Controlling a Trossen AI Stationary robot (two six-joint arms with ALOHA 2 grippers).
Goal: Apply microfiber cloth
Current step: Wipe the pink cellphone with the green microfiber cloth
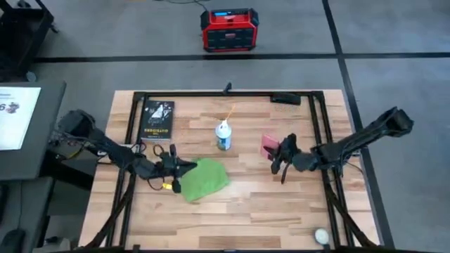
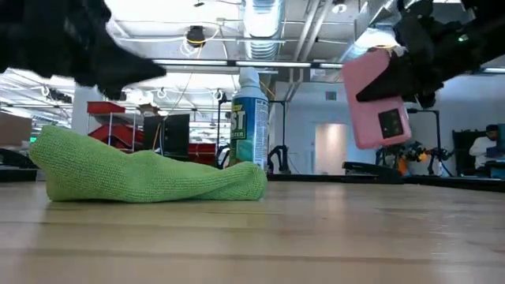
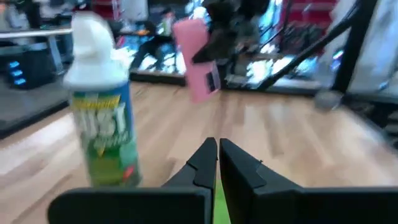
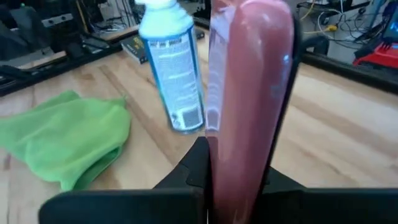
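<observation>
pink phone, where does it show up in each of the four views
High view: pink phone right of centre, in the right gripper.
Low view: upper right, held off the table.
Left wrist view: upper middle, beyond the left gripper.
Right wrist view: centre, close up and edge-on.
Shared landmark: the spray can stands beside it everywhere.

The microfiber cloth [image 1: 203, 179] lies on the table [image 1: 267, 211], left of the spray can [image 1: 223, 135]. A book [image 1: 158, 118] sits behind, toward the left.
</observation>
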